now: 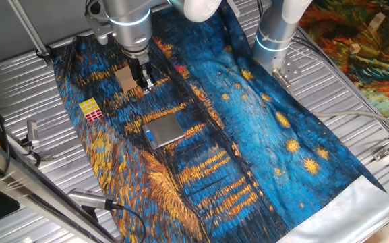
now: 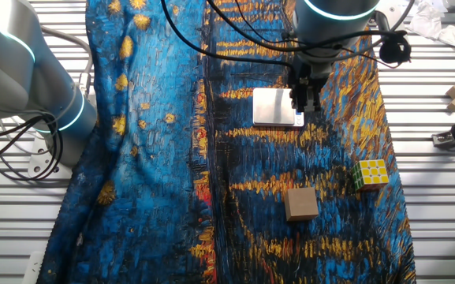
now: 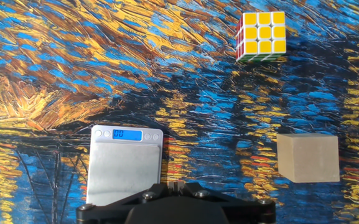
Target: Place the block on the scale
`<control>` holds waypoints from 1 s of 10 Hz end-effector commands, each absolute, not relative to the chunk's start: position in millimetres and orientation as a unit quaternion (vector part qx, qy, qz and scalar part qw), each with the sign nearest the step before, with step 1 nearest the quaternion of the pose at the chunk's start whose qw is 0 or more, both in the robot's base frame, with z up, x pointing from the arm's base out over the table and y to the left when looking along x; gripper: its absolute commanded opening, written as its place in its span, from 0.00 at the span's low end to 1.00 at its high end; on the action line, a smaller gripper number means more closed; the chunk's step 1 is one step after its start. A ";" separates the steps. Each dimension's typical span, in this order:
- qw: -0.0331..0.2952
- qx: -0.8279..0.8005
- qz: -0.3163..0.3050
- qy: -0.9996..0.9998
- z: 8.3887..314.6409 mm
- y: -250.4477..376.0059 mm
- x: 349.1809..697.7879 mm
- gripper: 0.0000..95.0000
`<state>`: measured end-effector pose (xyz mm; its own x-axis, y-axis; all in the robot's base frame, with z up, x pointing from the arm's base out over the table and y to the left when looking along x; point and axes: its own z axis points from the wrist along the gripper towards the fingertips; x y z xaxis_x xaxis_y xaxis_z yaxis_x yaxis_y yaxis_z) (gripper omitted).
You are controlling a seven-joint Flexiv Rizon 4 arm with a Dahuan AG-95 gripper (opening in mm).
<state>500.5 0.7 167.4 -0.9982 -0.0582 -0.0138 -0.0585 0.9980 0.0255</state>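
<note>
The block, a puzzle cube (image 1: 91, 110) with a yellow top face, sits on the painted cloth near its left edge. It also shows in the other fixed view (image 2: 371, 174) and at the top right of the hand view (image 3: 262, 36). The scale (image 1: 164, 129) lies flat on the cloth, silver plate up and blue display lit; it also shows in the other fixed view (image 2: 274, 106) and the hand view (image 3: 124, 165). My gripper (image 1: 145, 82) hangs above the cloth beside the scale's edge (image 2: 304, 102), well away from the cube. Its jaws look shut and empty (image 3: 176, 185).
A plain tan wooden block (image 1: 125, 77) (image 2: 300, 203) stands on the cloth near cube and scale (image 3: 308, 157). My own arm's base (image 1: 275, 34) stands at the cloth's far side. Ribbed metal table (image 1: 19, 88) surrounds the cloth.
</note>
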 end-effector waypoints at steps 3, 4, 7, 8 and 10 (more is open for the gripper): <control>0.007 -0.030 0.013 0.999 167.4 0.7 500.5 0.00; 0.007 -0.030 0.013 0.999 167.4 0.7 500.5 0.00; 0.007 -0.027 0.012 1.000 167.4 0.8 500.6 0.00; 0.007 -0.027 0.012 1.000 167.4 0.8 500.6 0.00; 0.011 -0.035 0.009 0.999 167.5 0.8 500.6 0.00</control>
